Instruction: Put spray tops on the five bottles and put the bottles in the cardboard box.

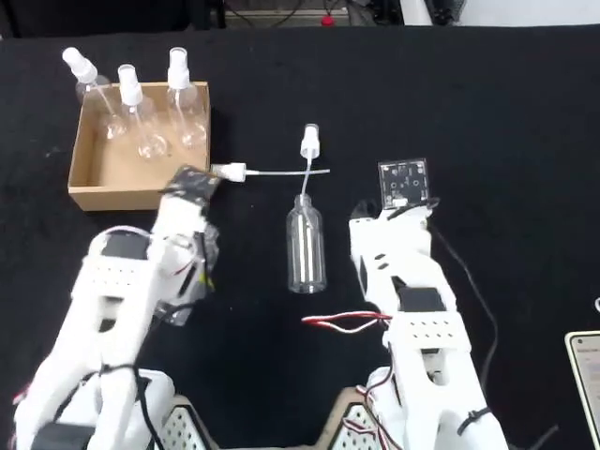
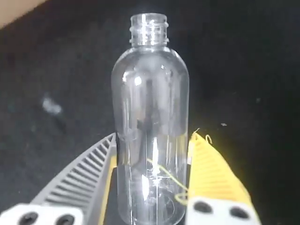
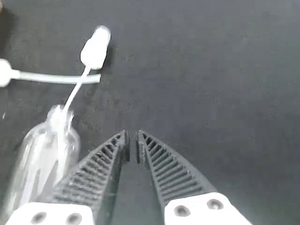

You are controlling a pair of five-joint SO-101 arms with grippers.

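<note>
Cardboard box (image 1: 103,173) sits at the far left of the black table (image 1: 487,112). Three bottles (image 1: 142,127) with spray tops fitted stand in its far half. Fourth bottle (image 1: 307,246) lies at table centre, neck toward the far edge, well apart from the box. Fifth bottle (image 2: 150,84) is uncapped and clamped low on its body by the left gripper (image 2: 153,138), close to the box's near right corner. Right gripper (image 3: 131,138) is beside the lying bottle, jaws drawn to a thin slit, nothing held. First loose spray top (image 1: 309,141): tube runs to the lying bottle's neck, head not seated. Second loose spray top (image 1: 232,171) lies flat between the box and that bottle, its tube crossing the first's.
</note>
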